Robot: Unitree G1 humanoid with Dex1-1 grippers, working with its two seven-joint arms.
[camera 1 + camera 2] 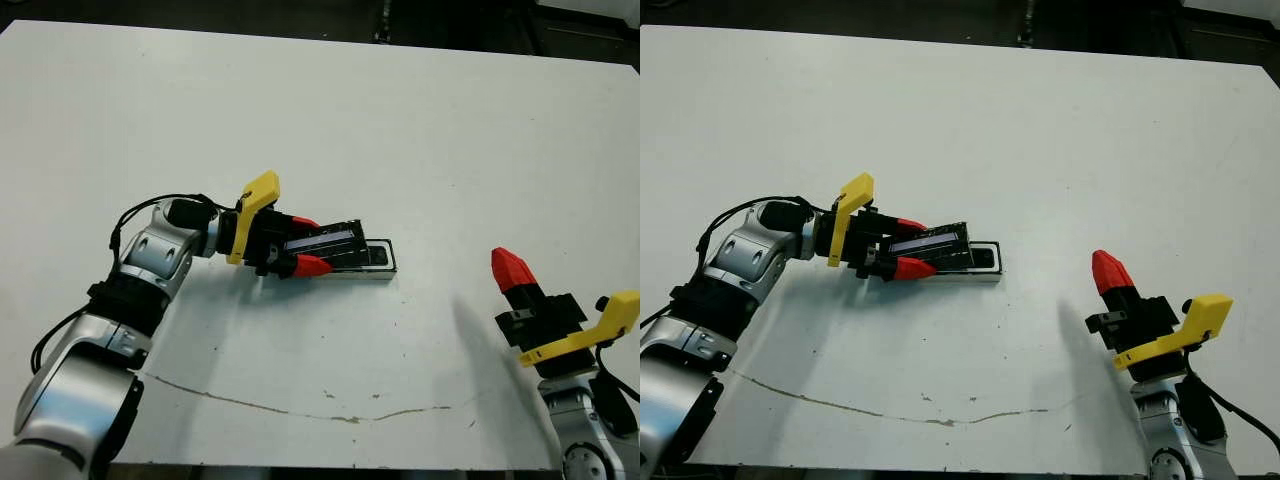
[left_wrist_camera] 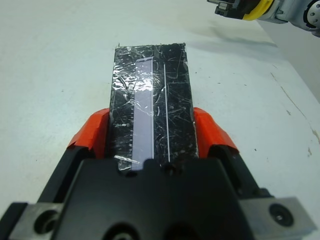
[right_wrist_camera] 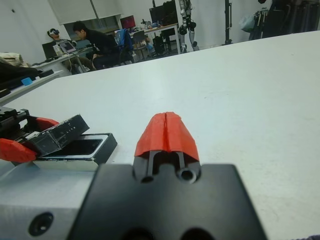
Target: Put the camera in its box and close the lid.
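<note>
White table fills the head views, bare but for a thin crack line near the front edge; beyond it the right wrist view shows an office with a person seated at a desk. Near the middle lies one box, its dark glossy inside suggesting the one camera already rests in it. One lid is clamped by its long edges between the fingers of the left gripper, tilted above the box with its far end over it. That lid looks light, stiff and slick under wrinkled film, so a grip on the long edges seems right, though it could slip if squeezed loosely. Well apart to the side, the right gripper stands with its red tips pressed together, carrying nothing.
</note>
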